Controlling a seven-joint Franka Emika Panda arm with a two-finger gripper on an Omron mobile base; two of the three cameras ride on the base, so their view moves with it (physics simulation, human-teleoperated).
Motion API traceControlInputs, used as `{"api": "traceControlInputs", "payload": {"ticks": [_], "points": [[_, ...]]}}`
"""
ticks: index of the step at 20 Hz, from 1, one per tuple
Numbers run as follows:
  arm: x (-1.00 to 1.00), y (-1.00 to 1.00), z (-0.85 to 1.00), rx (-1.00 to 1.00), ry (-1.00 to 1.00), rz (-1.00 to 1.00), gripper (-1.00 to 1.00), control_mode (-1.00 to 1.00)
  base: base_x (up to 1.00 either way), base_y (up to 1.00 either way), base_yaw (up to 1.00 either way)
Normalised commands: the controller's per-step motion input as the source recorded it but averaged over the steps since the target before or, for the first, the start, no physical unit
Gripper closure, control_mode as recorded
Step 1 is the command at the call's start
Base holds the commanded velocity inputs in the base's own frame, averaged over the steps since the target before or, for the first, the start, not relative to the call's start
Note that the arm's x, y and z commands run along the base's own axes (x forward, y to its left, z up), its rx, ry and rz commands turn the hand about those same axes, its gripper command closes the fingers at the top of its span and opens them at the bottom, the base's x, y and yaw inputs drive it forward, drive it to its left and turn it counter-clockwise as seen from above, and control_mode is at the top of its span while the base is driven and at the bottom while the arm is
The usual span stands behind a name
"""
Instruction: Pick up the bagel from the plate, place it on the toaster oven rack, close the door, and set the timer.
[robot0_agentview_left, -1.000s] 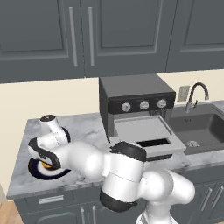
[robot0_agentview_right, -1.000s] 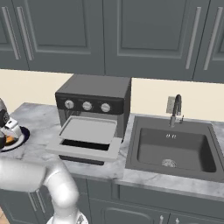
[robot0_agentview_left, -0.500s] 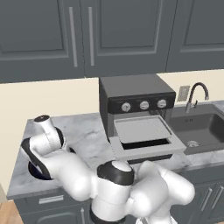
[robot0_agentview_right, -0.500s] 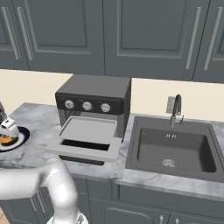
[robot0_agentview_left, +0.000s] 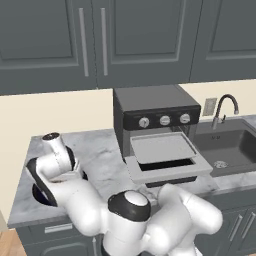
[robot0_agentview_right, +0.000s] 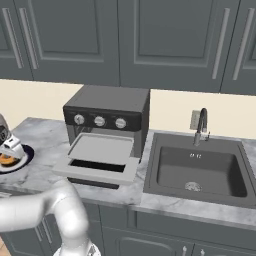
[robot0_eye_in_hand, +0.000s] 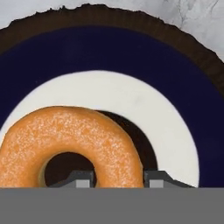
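Since a second earlier, swung lower and further left over the counter's end; jaws drawn in from a wide spread. Seen from the hand view, the two-finger gripper (robot0_eye_in_hand: 119, 179) straddling one side of the small orange-brown ring-shaped bagel (robot0_eye_in_hand: 70, 146), one dark tip inside the centre hole, the other outside the crust; whether pinching yet or merely closing, cannot tell. Bagel lying flat on the round navy-rimmed plate (robot0_eye_in_hand: 175, 78) with white inner ring, near the marble counter's (robot0_agentview_left: 105, 165) left end. Pale grey rectangular toaster oven rack (robot0_agentview_left: 162, 147) pulled forward over the silver-framed drop-down door (robot0_agentview_left: 170, 169), lying open and flat, so clear room above for setting down; plate well apart from the oven, marble between bare.
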Motion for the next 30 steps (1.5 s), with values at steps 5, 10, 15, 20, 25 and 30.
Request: {"api": "traceControlInputs", "payload": {"ticks": [5, 10, 15, 20, 25, 30], "points": [[-0.22, -0.22, -0.22, 0.0, -0.01, -0.01, 1.0, -1.0, 0.0, 0.0, 0.0], [-0.39, -0.17, 0.44, 0.02, -0.11, 0.0, 1.0, -1.0, 0.0, 0.0, 0.0], [-0.36, -0.37, 0.59, 0.0, -0.07, -0.01, 1.0, -1.0, 0.0, 0.0, 0.0], [-0.27, -0.65, 0.58, 0.0, -0.05, 0.0, 1.0, -1.0, 0.0, 0.0, 0.0], [-0.13, -0.71, 0.8, 0.02, 0.0, 0.0, 1.0, -1.0, 0.0, 0.0, 0.0], [-0.12, -0.9, 0.57, 0.01, 0.0, 0.0, 1.0, -1.0, 0.0, 0.0, 0.0]]}}
